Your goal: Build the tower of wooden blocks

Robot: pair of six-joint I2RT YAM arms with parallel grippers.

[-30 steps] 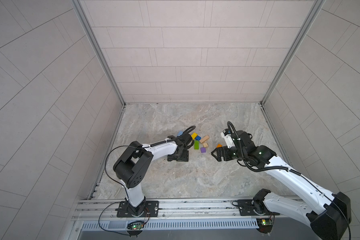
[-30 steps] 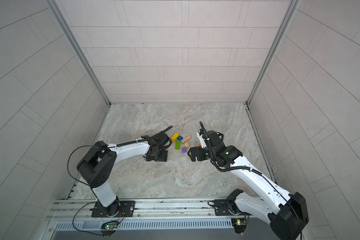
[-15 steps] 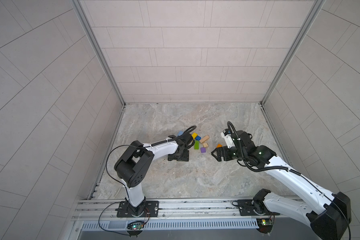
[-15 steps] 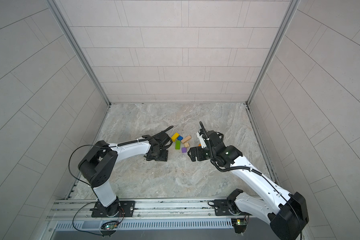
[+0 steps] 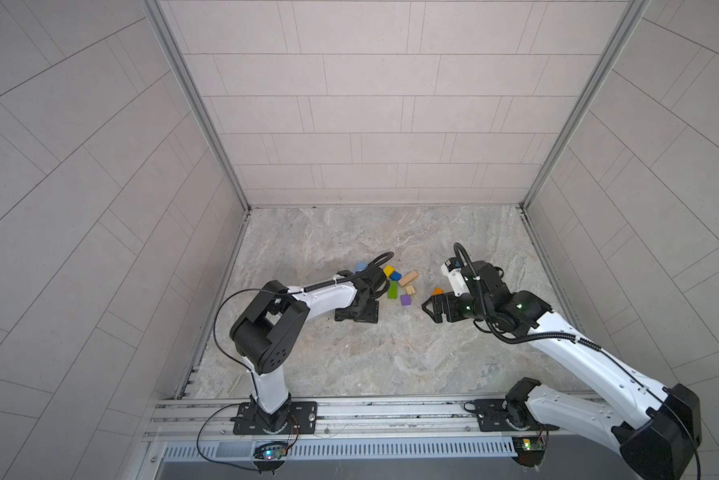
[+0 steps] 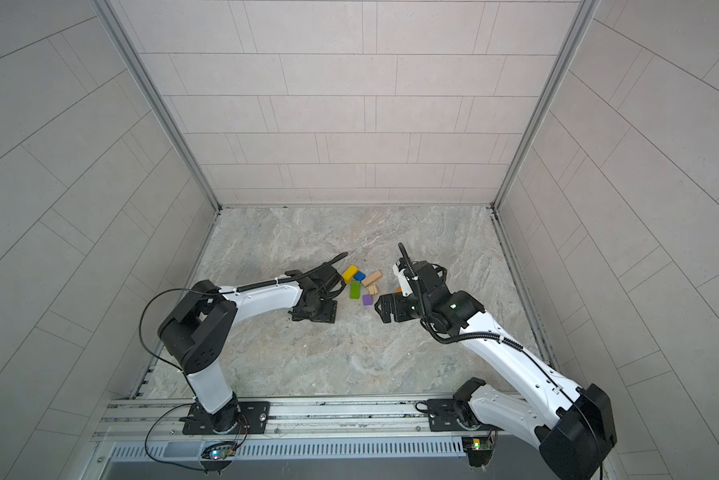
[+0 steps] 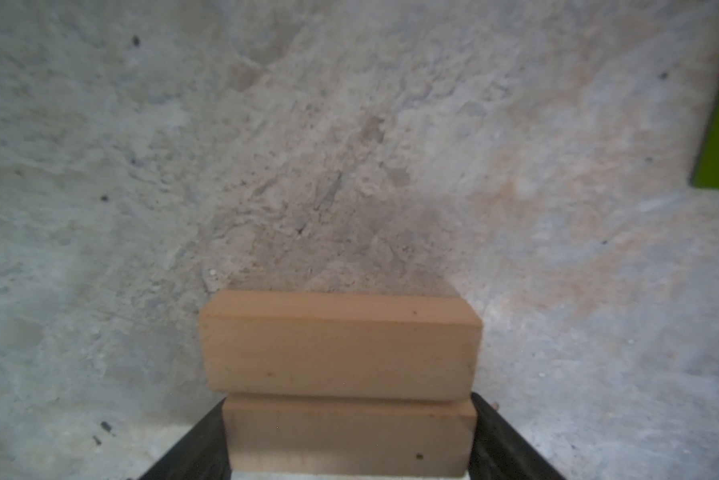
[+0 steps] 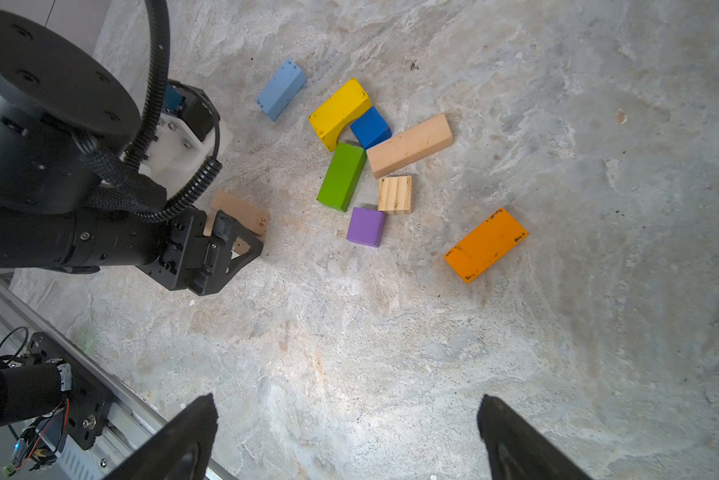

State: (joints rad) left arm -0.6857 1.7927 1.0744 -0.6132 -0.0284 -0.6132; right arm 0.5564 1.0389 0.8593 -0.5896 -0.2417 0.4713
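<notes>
1. Takes as landmark a green bar [image 8: 342, 176], lying flat on the marble table [image 8: 391, 353] among loose blocks.
2. Finds a yellow arch block [image 8: 339, 112] and a dark-blue cube [image 8: 371, 126] close against one end of the green bar, touching each other.
3. Finds a long tan bar [image 8: 409, 145] touching that cube and slanting away from the same end of the green bar.
4. Sees a purple cube [image 8: 366, 227] just beside the green bar's other end, and a small striped wood block [image 8: 395, 194] just beside the green bar's long side.
5. Spots, in a top view, an orange bar [image 5: 437, 291] alone, well to the right of the green bar, and a light-blue bar [image 5: 362, 266] to the green bar's left.
6. Sees the left gripper [image 7: 347, 419] down at the table, near the green bar and left of it in both top views. Shows its fingers [image 7: 191, 449] flanking a tan bar [image 7: 349, 440], with a second tan bar [image 7: 341, 349] touching that one along a long face.
7. Cannot tell from the blurred close view whether those jaws press the tan bar or stand just clear of it.
8. Sees the right gripper [image 8: 345, 405] right of the green bar in both top views, over bare table, jaws spread wide with nothing between them.
</notes>
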